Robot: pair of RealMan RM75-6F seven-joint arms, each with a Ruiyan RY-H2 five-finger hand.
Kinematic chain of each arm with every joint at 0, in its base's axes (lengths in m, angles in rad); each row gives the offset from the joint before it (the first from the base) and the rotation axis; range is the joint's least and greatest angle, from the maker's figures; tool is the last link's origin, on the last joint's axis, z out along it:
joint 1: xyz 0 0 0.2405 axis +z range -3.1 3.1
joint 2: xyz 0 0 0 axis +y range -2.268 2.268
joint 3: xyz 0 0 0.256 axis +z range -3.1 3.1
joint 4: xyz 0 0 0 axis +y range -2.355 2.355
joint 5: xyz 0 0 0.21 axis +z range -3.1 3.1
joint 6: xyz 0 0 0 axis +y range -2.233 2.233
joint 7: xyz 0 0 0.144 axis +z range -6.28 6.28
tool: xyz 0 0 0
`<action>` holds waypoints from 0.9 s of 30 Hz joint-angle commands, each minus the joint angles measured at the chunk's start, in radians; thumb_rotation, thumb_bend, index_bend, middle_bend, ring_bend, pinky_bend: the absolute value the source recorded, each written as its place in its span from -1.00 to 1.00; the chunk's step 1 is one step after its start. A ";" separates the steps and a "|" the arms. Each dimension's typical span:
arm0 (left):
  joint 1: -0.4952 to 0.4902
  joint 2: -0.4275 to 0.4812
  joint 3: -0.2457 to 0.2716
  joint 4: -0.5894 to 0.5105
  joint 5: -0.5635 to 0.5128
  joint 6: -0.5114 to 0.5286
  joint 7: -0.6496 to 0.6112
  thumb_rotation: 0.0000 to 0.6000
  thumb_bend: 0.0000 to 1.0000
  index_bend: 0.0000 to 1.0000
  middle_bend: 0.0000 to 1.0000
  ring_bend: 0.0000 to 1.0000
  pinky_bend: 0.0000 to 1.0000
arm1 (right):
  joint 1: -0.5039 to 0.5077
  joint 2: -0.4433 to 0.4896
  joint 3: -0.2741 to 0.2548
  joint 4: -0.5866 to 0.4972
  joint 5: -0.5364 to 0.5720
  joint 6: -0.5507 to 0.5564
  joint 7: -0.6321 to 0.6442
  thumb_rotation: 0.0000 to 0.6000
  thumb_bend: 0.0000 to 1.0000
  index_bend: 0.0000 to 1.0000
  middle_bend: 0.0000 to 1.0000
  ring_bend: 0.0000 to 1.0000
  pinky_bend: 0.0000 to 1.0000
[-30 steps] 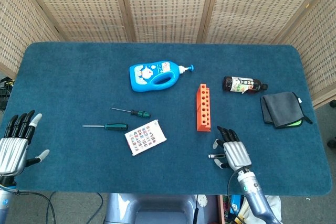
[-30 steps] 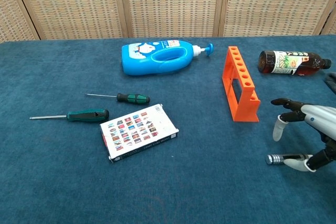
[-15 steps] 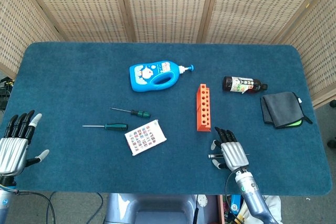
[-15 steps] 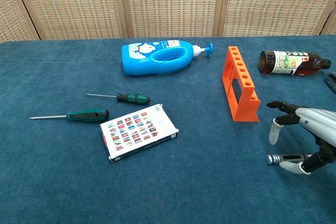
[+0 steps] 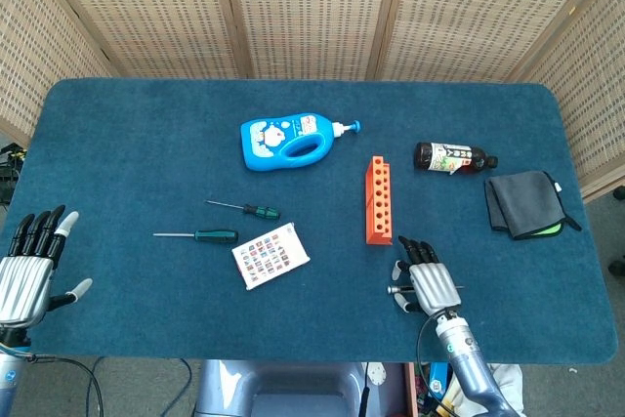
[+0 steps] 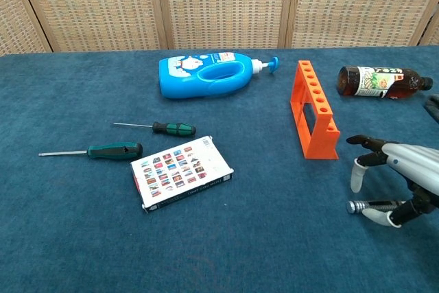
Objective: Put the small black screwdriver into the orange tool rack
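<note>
A blue carpeted table (image 5: 146, 134) is shown from above and from the near edge. The right hand (image 5: 427, 283) is seen at the near right, palm down; in the chest view (image 6: 401, 184) its wrist is cut off by the frame edge. A small black screwdriver (image 6: 376, 206) lies on the cloth between this hand's open fingers, not yet held: only its silvery tip and a short dark length are exposed at the left of the hand, the rest being covered by the fingers. The upper fingers (image 6: 363, 143) are spread and point toward the orange plastic tool rack (image 5: 379, 199), which stands upright just beyond and to the left of the hand, not touched by it. The rack's row of holes is visible in the chest view (image 6: 314, 110).

The left hand (image 5: 27, 266) is seen only in the head view, at the near left edge, with fingers extended and apart and nothing held.

Two green-handled screwdrivers (image 5: 197, 235) (image 5: 246, 209) lie at left of centre, beside a white printed card box (image 5: 270, 255). A blue detergent bottle (image 5: 289, 141) lies farther back. A dark brown bottle (image 5: 453, 158) lies on its side at far right, with a folded dark grey cloth (image 5: 524, 202) near it.
</note>
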 commanded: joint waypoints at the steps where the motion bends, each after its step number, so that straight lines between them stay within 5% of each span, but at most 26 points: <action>1: 0.000 0.000 0.000 0.000 0.000 0.001 0.000 1.00 -1.00 -1.00 -1.00 -1.00 -1.00 | 0.002 -0.001 -0.001 0.006 0.003 -0.003 0.004 1.00 -0.44 -0.07 -1.00 -1.00 -1.00; 27: -0.001 0.001 0.000 0.002 -0.003 -0.003 -0.009 1.00 -1.00 -1.00 -1.00 -1.00 -1.00 | 0.006 -0.013 -0.015 0.026 0.014 -0.008 0.015 1.00 -0.44 0.07 -1.00 -1.00 -1.00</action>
